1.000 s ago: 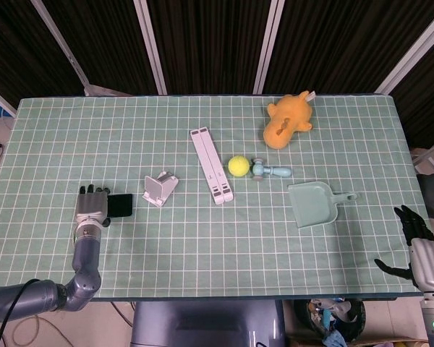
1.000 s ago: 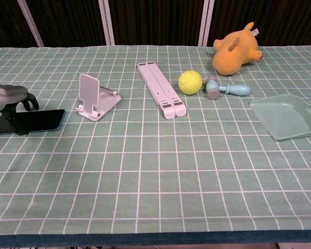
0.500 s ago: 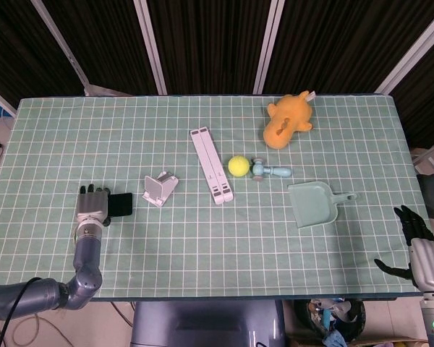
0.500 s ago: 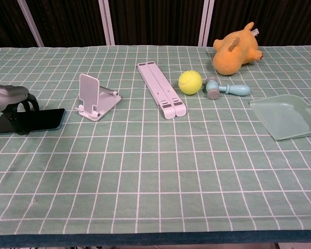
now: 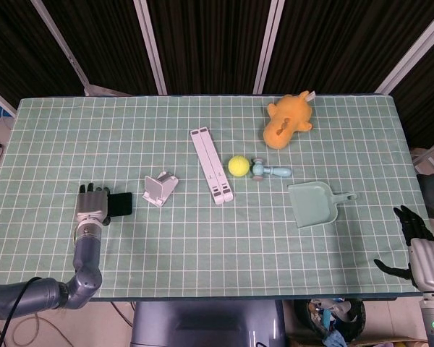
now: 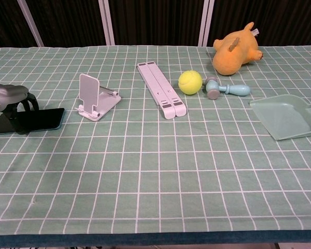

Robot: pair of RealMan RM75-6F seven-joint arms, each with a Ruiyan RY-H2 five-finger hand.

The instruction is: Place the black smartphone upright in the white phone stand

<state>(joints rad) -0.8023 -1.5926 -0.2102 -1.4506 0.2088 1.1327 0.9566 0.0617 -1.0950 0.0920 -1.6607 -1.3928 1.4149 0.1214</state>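
The black smartphone (image 6: pixel 33 120) lies flat at the left of the frame, near the white phone stand (image 6: pixel 96 97). The left robot hand (image 5: pixel 92 205) rests on it, fingers bent over its end; I cannot tell if it grips. The right robot hand (image 5: pixel 412 246), lower right, holds nothing, fingers apart.

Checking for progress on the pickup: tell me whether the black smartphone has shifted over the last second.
No, not visibly. In the chest view the black smartphone stayed in place, near the white phone stand, under the left hand.

Table (image 5: pixel 202 238): covered by a green cloth with a white grid.
Wall behind table: dark ribbed panels (image 5: pixel 210 43) split by pale slanted bars (image 5: pixel 150 47).
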